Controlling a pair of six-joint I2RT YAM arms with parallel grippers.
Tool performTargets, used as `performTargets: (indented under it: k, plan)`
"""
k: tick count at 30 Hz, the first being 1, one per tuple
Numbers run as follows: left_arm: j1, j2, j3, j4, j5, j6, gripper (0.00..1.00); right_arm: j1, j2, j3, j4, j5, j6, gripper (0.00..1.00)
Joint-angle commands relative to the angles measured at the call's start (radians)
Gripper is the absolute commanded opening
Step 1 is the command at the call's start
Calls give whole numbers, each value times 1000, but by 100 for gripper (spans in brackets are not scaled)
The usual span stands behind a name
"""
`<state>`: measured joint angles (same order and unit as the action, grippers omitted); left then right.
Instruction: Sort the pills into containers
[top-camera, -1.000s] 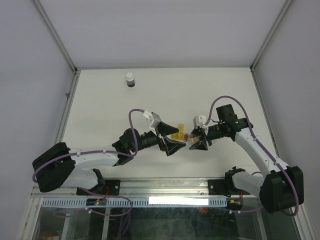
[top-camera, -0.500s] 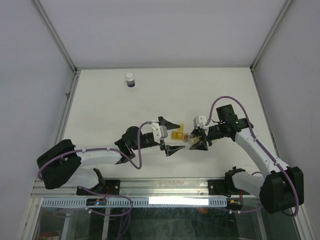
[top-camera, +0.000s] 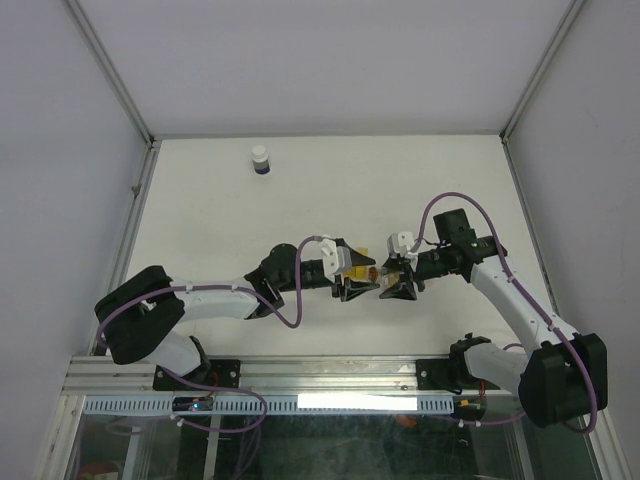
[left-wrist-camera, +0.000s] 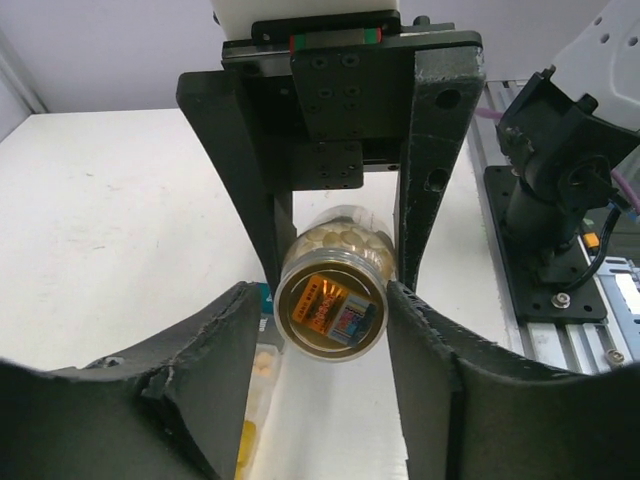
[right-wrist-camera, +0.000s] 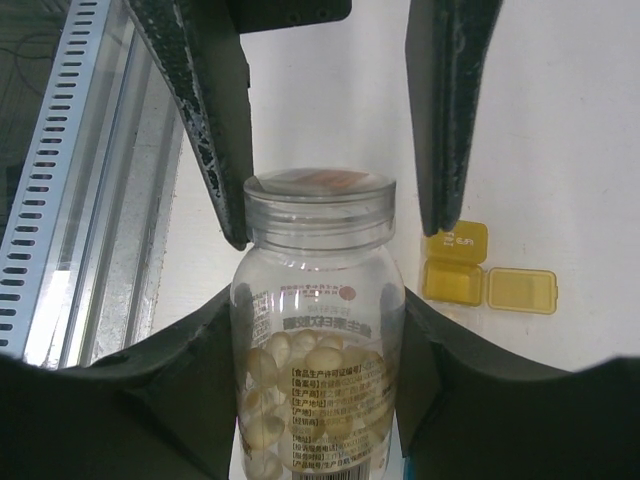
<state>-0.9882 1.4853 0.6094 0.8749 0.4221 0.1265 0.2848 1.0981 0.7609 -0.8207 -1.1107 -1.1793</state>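
A clear bottle (right-wrist-camera: 318, 330) of pale pills (right-wrist-camera: 310, 385) lies level above the table, and my right gripper (right-wrist-camera: 318, 310) is shut on its body. Its gold-topped lid (left-wrist-camera: 330, 308) points at my left gripper (left-wrist-camera: 322, 295), whose fingers flank the lid. One finger (left-wrist-camera: 415, 330) touches it, while a thin gap shows at the other, so the left gripper still stands open. From above, both grippers (top-camera: 357, 275) (top-camera: 393, 278) meet at the bottle (top-camera: 372, 272). The containers lie below: a yellow one (right-wrist-camera: 455, 275) with its lid open, a teal one (left-wrist-camera: 265, 295) and a clear one (left-wrist-camera: 262, 365) with pills in it.
A small white bottle (top-camera: 260, 159) with a dark blue band stands at the far left of the white table (top-camera: 200, 210). An aluminium rail (right-wrist-camera: 70, 200) runs along the near edge, where the right arm's base (left-wrist-camera: 560, 200) is bolted.
My left gripper has travelled right to the bottle's lid, and its wide-open fingers have narrowed around it. The right gripper and the bottle have stayed put.
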Motion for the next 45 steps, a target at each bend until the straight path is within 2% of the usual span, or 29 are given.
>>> performTargets:
  k: [1, 5, 7, 10, 15, 18, 21, 22, 26, 29, 34, 37, 41, 45]
  plan:
    - [8, 2, 44, 23, -13, -10, 50, 7, -27, 22, -5, -49, -20, 0]
    - [8, -7, 43, 28, -21, -80, 25, 7, -22, 23, -5, -45, -20, 0]
    - [8, -17, 45, 26, -33, -162, 12, 8, -19, 23, -5, -42, -20, 0]
    - [7, -35, 33, 31, -77, -328, 1, 8, -16, 23, -3, -36, -19, 0]
    - [-18, -86, 14, -34, -329, -626, 0, 9, -11, 23, 1, -31, -13, 0]
    - [-70, -99, 45, -120, -448, -684, 0, 9, -9, 23, 3, -29, -10, 0]
    - [-91, -96, 75, -171, -463, -696, 0, 8, -9, 23, 5, -27, -6, 0]
    - [-91, -95, 75, -170, -461, -696, 7, 7, -9, 23, 6, -27, -4, 0]
    - [-91, -120, 47, -133, -448, -673, 49, 5, -9, 23, 6, -25, -2, 0]
    - [-91, -148, 9, -87, -422, -638, 74, 4, -9, 23, 6, -25, -1, 0]
    - [-90, -210, -51, -83, -358, -516, 98, 4, -10, 23, 6, -29, 0, 0]
    - [-90, -252, -87, -95, -336, -433, 99, 4, -10, 23, 6, -29, 0, 0]
    - [-90, -285, -139, -39, -271, -219, 99, 4, -11, 22, 5, -33, -1, 0]
    - [-85, -244, -138, -5, -167, 35, 99, 4, -9, 21, 3, -34, -6, 0]
